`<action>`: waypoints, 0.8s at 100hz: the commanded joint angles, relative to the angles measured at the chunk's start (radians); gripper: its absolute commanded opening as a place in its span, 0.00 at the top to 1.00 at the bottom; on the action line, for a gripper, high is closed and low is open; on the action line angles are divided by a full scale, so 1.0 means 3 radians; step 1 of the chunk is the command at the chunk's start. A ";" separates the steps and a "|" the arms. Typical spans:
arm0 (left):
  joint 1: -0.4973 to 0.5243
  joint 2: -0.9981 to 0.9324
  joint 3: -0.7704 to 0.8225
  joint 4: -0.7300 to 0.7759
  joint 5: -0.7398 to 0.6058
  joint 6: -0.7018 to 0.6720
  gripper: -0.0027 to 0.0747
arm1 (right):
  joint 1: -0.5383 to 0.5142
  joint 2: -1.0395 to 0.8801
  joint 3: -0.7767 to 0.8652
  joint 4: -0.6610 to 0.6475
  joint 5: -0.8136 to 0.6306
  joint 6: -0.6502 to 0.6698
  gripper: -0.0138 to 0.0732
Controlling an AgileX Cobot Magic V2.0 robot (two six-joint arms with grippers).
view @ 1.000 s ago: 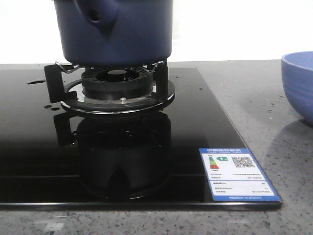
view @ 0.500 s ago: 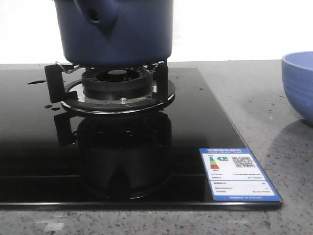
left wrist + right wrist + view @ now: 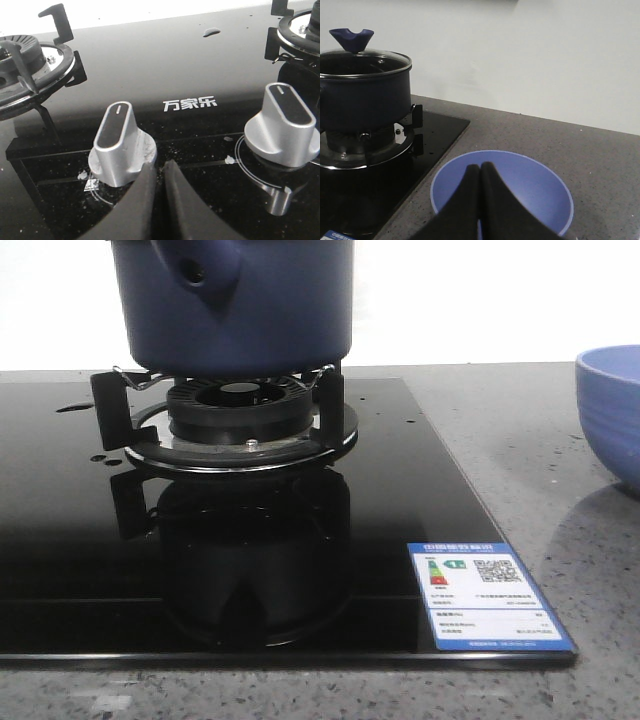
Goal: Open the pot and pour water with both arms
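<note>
Only the right wrist view shows the glass lid (image 3: 365,59) with its blue knob (image 3: 351,39) resting on the dark navy-blue cylindrical pot (image 3: 235,305), which sits on the black glass stove's burner (image 3: 238,410) — front view crops its top. A periwinkle rounded bowl (image 3: 530,185) lies beside. Left gripper (image 3: 159,172) hangs closed and empty near a silver knob (image 3: 117,145); right gripper (image 3: 480,172) closed, empty.

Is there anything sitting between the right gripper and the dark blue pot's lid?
Nothing visible. The right gripper hangs above the periwinkle bowl; only open counter and stove glass lie toward the navy pot and its glass lid.
</note>
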 commanded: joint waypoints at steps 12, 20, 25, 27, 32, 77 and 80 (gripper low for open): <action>0.0018 -0.0092 0.0097 -0.0040 -0.0114 -0.0039 0.99 | 0.0006 -0.0025 -0.0070 0.0055 -0.0275 -0.0020 0.92; 0.0018 -0.0092 0.0097 -0.0040 -0.0114 -0.0039 0.99 | 0.0006 -0.0025 -0.0070 0.0055 -0.0275 -0.0020 0.92; 0.0018 -0.0092 0.0097 -0.0040 -0.0114 -0.0039 0.99 | 0.0006 -0.0025 -0.0070 0.0055 -0.0275 -0.0020 0.92; 0.0018 -0.0092 0.0097 -0.0040 -0.0114 -0.0039 0.99 | 0.0006 -0.0025 -0.0070 0.0055 -0.0275 -0.0020 0.92; 0.0018 -0.0092 0.0097 -0.0040 -0.0114 -0.0039 0.99 | 0.0006 -0.0025 -0.0070 0.0055 -0.0275 -0.0020 0.92; 0.0018 -0.0092 0.0097 -0.0040 -0.0114 -0.0039 0.99 | -0.0021 -0.0025 0.0115 -0.0092 -0.0469 0.0147 0.92; 0.0018 -0.0092 0.0097 -0.0040 -0.0114 -0.0039 0.99 | -0.0058 -0.0025 0.0189 -0.0279 -0.0588 0.0326 0.92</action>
